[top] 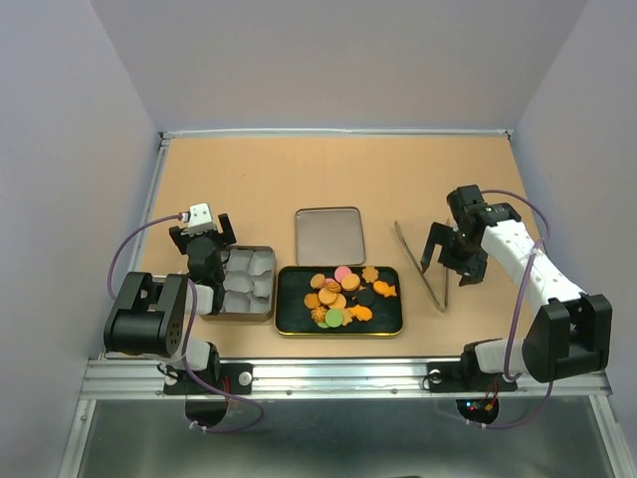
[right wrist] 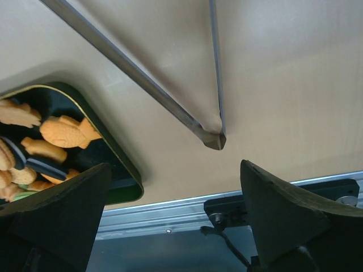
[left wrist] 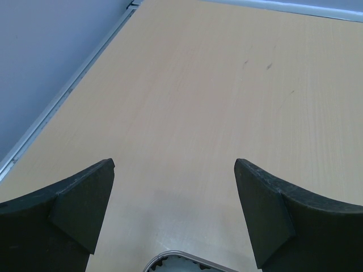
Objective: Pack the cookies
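Start at 9 o'clock. Your left fingers [left wrist: 79, 204] stand wide apart and hold nothing. They hang over the left end of the compartment tin [top: 249, 283], with bare tabletop [left wrist: 198, 85] ahead of them. None of the tin's white pockets shows a biscuit yet.

Just beside the tin, at its 3 o'clock, sits the dark tray [top: 390, 317]. The cookies [top: 341, 295] are heaped on it, toward 6 o'clock of the tabletop. A loose metal lid [top: 329, 234] lies at the tray's 12 o'clock.

Expect the cookies to be light, stiff and brittle. Lift one off the top of the pile, pinched gently across its rim, since a hard squeeze would likely snap it. They are small, mostly round discs in orange, tan, pink, green and black, with a few orange fish and flower shapes, and they overlap one another.

At the tray's 3 o'clock the tongs [right wrist: 159, 93] lie flat with their arms splayed. Your right fingers [right wrist: 62, 209], apart and empty, hover over the middle of those arms.
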